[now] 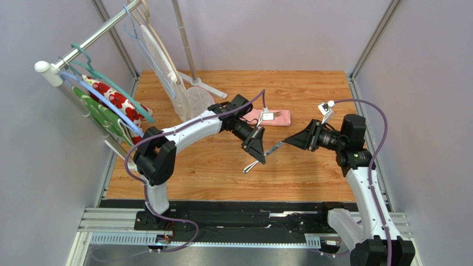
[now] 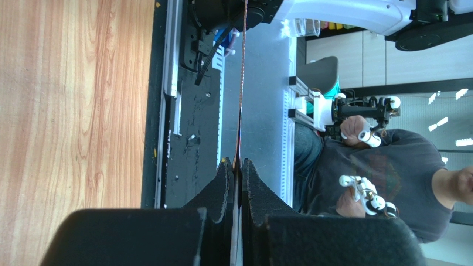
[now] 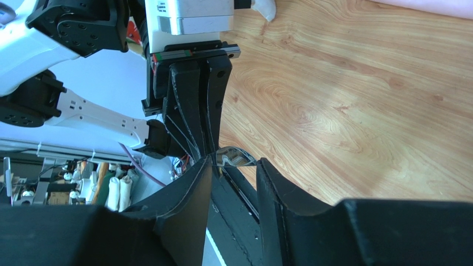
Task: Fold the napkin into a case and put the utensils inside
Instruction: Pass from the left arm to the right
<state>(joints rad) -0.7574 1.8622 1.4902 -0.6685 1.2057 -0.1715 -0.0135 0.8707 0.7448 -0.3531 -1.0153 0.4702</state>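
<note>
While left jaws pinch a utensil (image 1: 273, 149), only right wrist shows right jaws spread.

We look down on a table (image 1: 222, 183), with both arm bases at its near edge. A rack (image 1: 83, 47) stands on the table's left side, with cloths (image 1: 114, 105) hanging from it. A stand (image 1: 191, 94) rises at the back left of the table. The napkin (image 1: 277, 117) lies on the table, behind its centre. In front of the napkin, above the middle of the table, the left gripper (image 1: 260, 158) clamps a utensil (image 1: 273, 149) between its fingers. The right gripper (image 1: 288, 143) sits just to the right, its fingers parted on either side of the utensil's right end.
</note>
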